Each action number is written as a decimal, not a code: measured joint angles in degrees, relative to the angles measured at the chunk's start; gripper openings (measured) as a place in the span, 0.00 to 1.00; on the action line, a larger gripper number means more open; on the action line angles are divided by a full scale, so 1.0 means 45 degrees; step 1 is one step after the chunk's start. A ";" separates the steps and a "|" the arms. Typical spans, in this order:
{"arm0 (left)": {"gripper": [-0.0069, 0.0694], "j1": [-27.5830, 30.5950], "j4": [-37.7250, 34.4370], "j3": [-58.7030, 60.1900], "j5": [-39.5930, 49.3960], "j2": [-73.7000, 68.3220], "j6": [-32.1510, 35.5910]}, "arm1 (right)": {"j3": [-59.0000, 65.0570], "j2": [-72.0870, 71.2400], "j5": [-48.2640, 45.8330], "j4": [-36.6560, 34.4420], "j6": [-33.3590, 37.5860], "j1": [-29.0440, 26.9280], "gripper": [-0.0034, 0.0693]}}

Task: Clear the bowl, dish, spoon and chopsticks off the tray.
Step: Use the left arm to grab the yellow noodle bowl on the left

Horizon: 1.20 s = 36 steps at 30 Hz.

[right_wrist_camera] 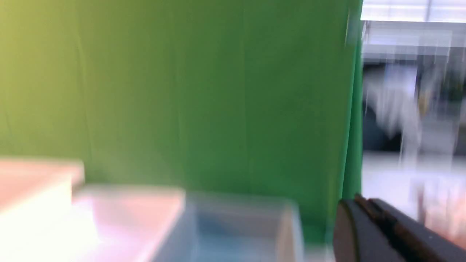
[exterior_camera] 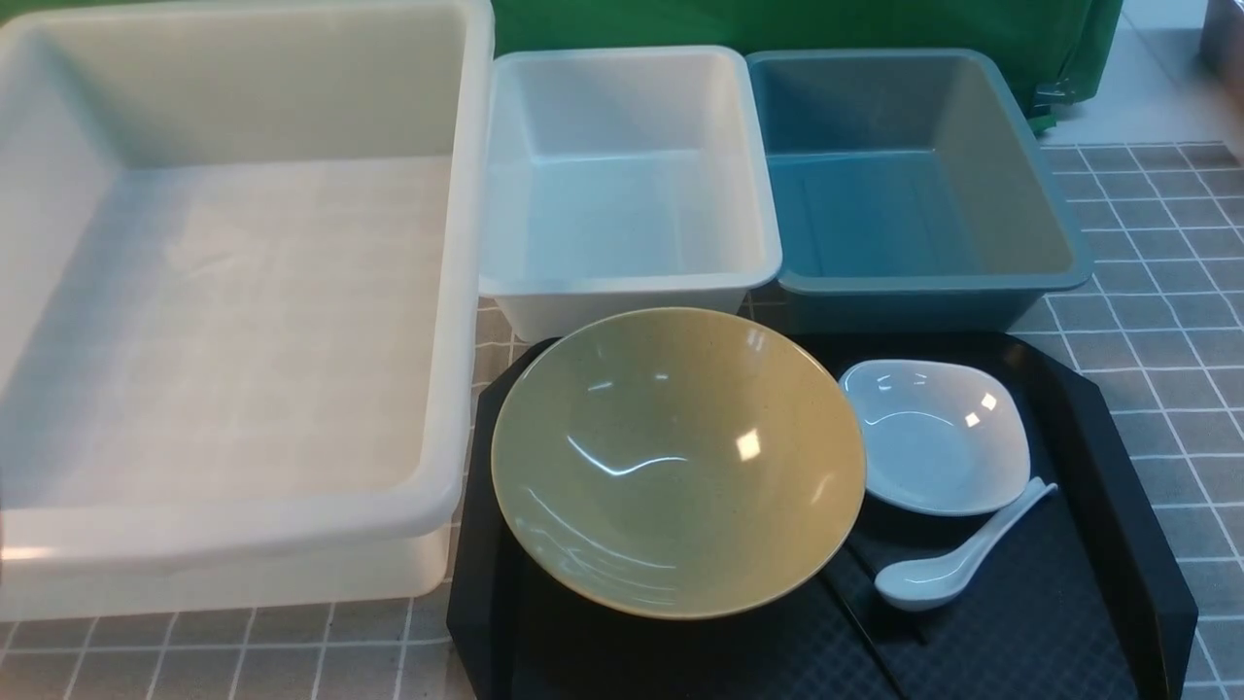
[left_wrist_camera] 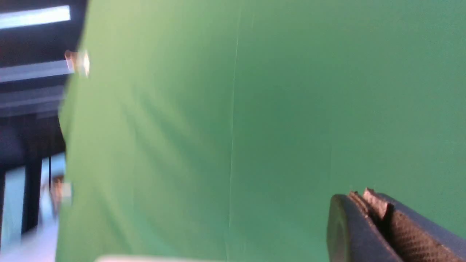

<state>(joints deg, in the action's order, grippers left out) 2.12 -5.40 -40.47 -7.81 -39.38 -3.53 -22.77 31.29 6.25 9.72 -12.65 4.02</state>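
Glossy round bowl [exterior_camera: 677, 462] on diamond-textured tray [exterior_camera: 1118, 486]; left fingers pressed together, right fingers nearly so.

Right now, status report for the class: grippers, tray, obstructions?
Left gripper shut, empty. Right gripper nearly shut. Bowl, dish, spoon on tray. Nothing covering them.

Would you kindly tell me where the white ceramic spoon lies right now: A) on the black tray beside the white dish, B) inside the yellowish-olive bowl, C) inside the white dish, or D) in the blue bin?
A: the spoon rests on the tray floor, just nearer than the dish.
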 joint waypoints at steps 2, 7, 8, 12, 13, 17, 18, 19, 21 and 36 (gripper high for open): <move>0.07 -0.0176 0.0158 -0.1421 0.2263 -0.1406 -0.0234 | -0.0772 0.0922 -0.2201 -0.0059 -0.0244 0.0071 0.10; 0.07 -0.1075 0.0232 -0.4779 0.8501 -0.4332 0.0279 | -0.2882 0.2797 -0.8647 -0.0270 0.1856 0.0752 0.10; 0.07 -0.1249 0.0183 -0.5174 0.9259 -0.4556 0.0486 | -0.3134 0.3013 -0.9389 -0.0306 0.2163 0.0911 0.10; 0.07 -0.2825 -0.1321 -0.7208 1.2712 -0.6879 0.2051 | -0.3623 0.3366 -1.0230 -0.1012 0.3272 0.1807 0.10; 0.07 -0.3272 -0.1964 -0.7477 1.3139 -0.7341 0.2410 | -0.3614 0.3366 -1.0067 -0.1238 0.3577 0.1984 0.10; 0.07 -0.5254 -0.3290 -0.8312 1.4110 -0.9075 0.3879 | -0.3614 0.3528 -0.9568 -0.1713 0.4424 0.2503 0.10; 0.07 -0.5979 -0.3289 -0.8697 1.4633 -0.9817 0.4204 | -0.3614 0.3662 -0.9525 -0.1798 0.4638 0.2596 0.10; 0.07 -0.6264 -0.3209 -0.8956 1.4829 -1.0252 0.4300 | -0.3614 0.3739 -0.9525 -0.1800 0.4698 0.2636 0.10; 0.07 -0.7052 -0.2726 -0.9546 1.5334 -1.1119 0.4298 | -0.3614 0.3994 -0.9512 -0.1826 0.4789 0.2685 0.10; 0.26 -0.8751 0.2144 -1.3328 1.7375 -1.5443 0.3340 | -0.3614 0.4739 -0.8870 -0.1918 0.4748 0.2685 0.10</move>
<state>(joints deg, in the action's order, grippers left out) -37.26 4.25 -100.44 70.37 -108.87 11.49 -39.03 52.61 -33.67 1.09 8.72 16.10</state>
